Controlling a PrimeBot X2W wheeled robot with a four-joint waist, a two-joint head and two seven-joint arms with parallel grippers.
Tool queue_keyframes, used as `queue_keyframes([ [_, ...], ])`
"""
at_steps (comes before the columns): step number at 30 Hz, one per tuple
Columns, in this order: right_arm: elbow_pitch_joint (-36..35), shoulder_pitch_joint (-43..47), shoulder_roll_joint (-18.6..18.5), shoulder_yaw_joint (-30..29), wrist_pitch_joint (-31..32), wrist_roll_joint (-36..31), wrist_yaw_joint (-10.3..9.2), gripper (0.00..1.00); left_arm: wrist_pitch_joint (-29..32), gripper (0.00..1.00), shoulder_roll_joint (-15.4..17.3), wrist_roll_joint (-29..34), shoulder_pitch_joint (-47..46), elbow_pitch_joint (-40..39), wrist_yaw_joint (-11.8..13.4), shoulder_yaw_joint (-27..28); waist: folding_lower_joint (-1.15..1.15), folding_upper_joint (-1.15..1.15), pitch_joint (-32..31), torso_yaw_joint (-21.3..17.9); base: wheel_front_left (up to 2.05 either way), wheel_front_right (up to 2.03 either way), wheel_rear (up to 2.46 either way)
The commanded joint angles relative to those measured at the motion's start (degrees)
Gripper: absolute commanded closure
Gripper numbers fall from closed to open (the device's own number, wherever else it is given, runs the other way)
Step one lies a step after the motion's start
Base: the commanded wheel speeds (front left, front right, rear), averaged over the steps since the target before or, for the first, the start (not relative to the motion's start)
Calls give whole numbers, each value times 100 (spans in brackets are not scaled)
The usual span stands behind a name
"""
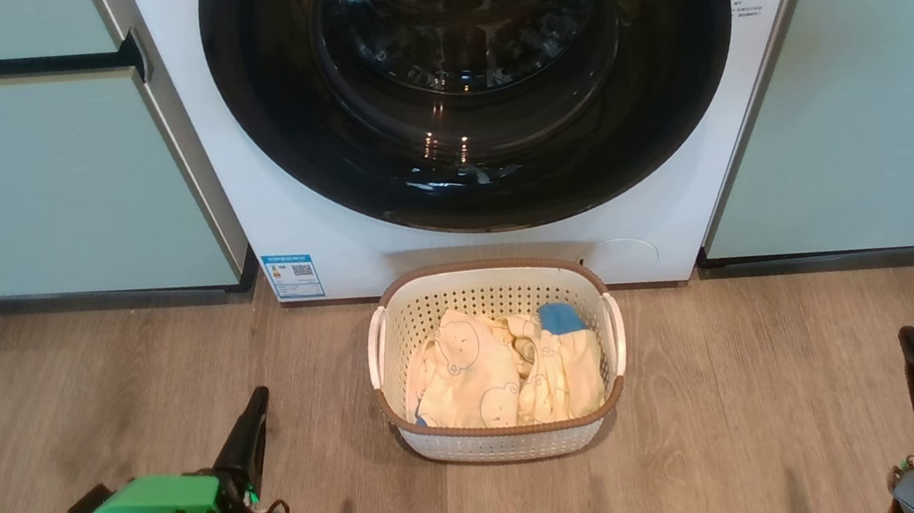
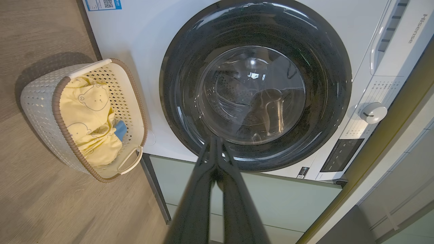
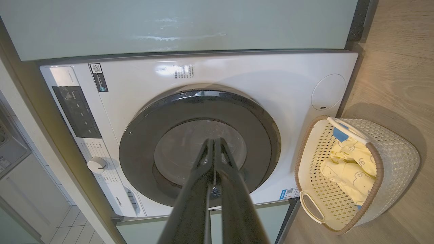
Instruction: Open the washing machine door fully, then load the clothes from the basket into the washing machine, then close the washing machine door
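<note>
Facing you: the washer, white, set between pale green cabinets; its door lies shut against the front.
Head view: gives you the wood floor, the blue-and-white sticker at the washer's lower left corner, and both grippers together.
Left wrist view: adds the dial, the dark panel and the drum behind the door glass.
Right wrist view: shows you the round flap plainly, near the washer's bottom edge.
Left gripper: low on your left above the floor, fingers pointing toward the washer, tips pressed together on nothing.
Right gripper: low on your right, same pose, tips likewise pressed together and empty.
Basket: on the floor just before the washer's bottom edge, under the door, between the two grippers and well apart from each; cream, perforated, brown rim, white handles.
Clothes: heaped in the basket; pale yellow with bear outlines, one blue patch on the washer side.
</note>
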Motion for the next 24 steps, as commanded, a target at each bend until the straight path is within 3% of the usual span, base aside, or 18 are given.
queue_keyframes([
  [1,-206,-310,-85,94,31,-10,-17,100,35,100,52,49,-324,-182,-42,170,0,0,0,0,0,0,0],
  [24,-206,-310,-85,94,31,-10,-17,100,35,100,52,49,-324,-182,-42,170,0,0,0,0,0,0,0],
])
